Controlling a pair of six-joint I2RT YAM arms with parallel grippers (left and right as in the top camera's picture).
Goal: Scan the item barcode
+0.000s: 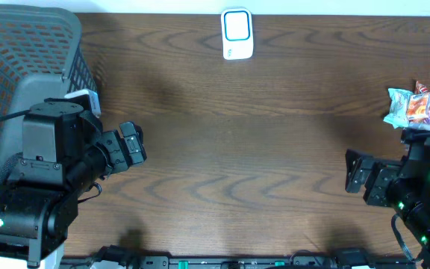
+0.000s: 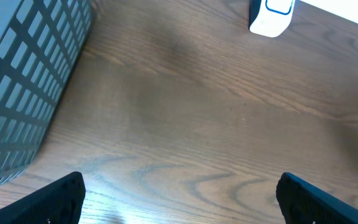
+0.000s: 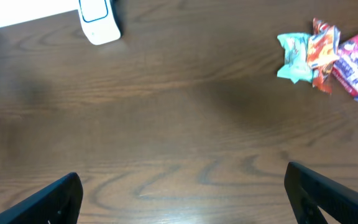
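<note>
A white barcode scanner (image 1: 237,34) with a blue-rimmed window stands at the table's far edge, also visible as the scanner (image 2: 271,15) and the scanner (image 3: 99,22). Snack packets (image 1: 416,107) in teal, orange and pink lie in a small heap at the right edge; the packets (image 3: 328,57) show in the right wrist view too. My left gripper (image 1: 131,143) hovers open over bare wood at the left, its fingers (image 2: 55,202) wide apart. At the right, my right gripper (image 1: 358,173) is open too, below the packets, nothing between its fingers (image 3: 328,196).
A grey mesh basket (image 1: 21,60) fills the far left corner, its wall (image 2: 23,81) close beside my left arm. The brown wooden table (image 1: 245,149) stretches between the two arms.
</note>
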